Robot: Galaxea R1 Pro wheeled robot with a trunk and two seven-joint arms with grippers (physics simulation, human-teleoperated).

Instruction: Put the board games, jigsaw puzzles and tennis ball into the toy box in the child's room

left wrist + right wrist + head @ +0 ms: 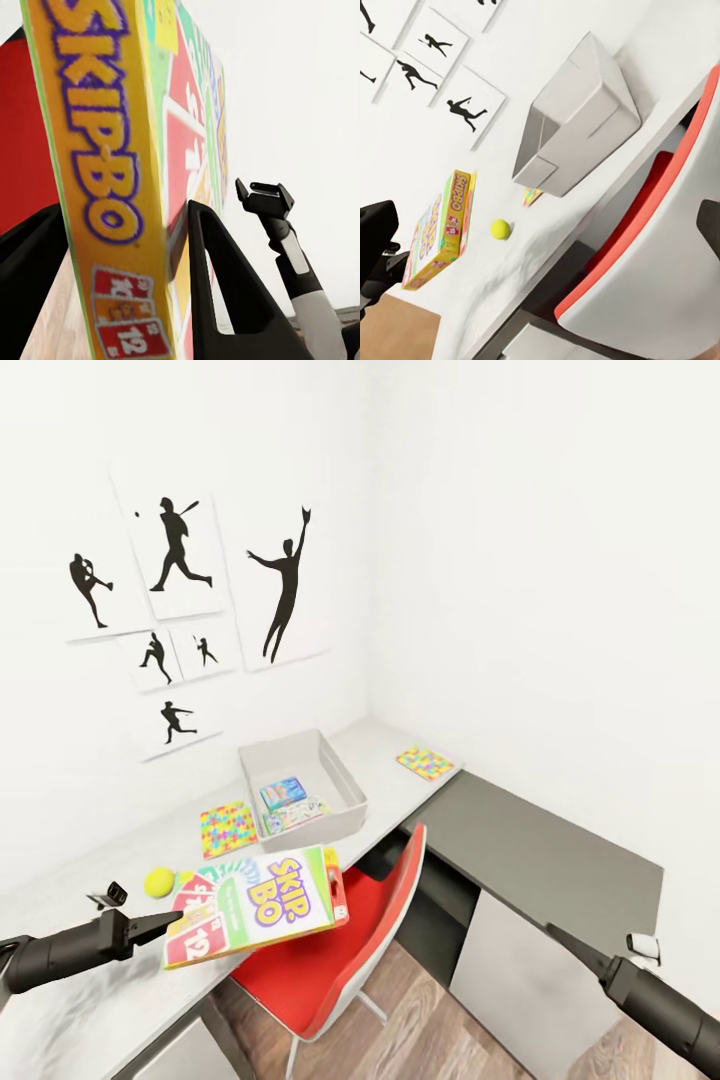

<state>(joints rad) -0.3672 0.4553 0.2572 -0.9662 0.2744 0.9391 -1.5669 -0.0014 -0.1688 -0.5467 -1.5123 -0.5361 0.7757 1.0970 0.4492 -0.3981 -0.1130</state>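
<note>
Head view | left gripper [168, 926] clamped on white-green Skip-Bo board game box [262, 902], raised near light grey toy box [340, 780] | right gripper [560, 938] aperture cannot tell | yellow tennis ball [159, 881] on speckled table [90, 980]

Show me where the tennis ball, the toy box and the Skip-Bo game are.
tennis ball [159, 881]: head view, its middle.
toy box [345, 784]: head view, right wall.
Skip-Bo game [270, 895]: head view, printed lid.

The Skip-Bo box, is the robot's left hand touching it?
Touching. In the left wrist view the left gripper's fingers press both sides of the Skip-Bo box.
</note>
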